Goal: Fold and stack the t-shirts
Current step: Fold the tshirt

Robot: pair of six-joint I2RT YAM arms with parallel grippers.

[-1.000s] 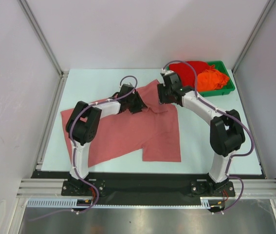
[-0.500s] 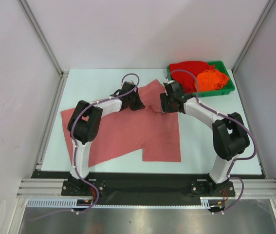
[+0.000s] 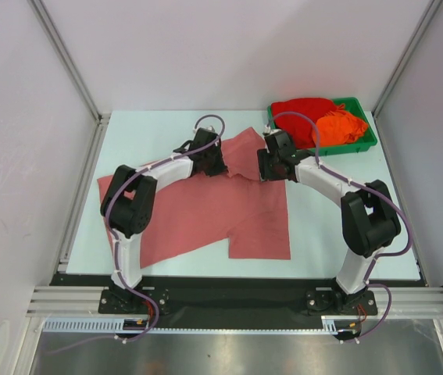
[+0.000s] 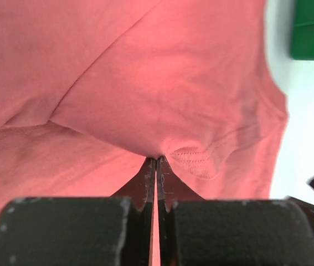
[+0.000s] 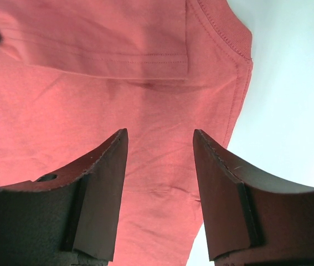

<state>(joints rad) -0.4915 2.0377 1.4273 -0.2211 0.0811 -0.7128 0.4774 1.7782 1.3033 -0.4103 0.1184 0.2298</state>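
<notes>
A large salmon t-shirt lies spread and rumpled on the pale table. My left gripper sits at its upper edge, shut on a pinched fold of the salmon cloth, which bunches right at the fingertips. My right gripper hovers low over the shirt's upper right part. Its jaws stand open, with only flat salmon cloth beneath them and nothing between them. A bright red t-shirt and an orange t-shirt lie crumpled in the tray.
The green plastic tray stands at the back right corner; a piece of it shows in the left wrist view. Bare table lies right of the shirt. White walls and metal frame posts enclose the table.
My left gripper has closed on the salmon shirt's fold and shifted slightly back. The right gripper came down onto the shirt's upper right part, then stayed still and open.
</notes>
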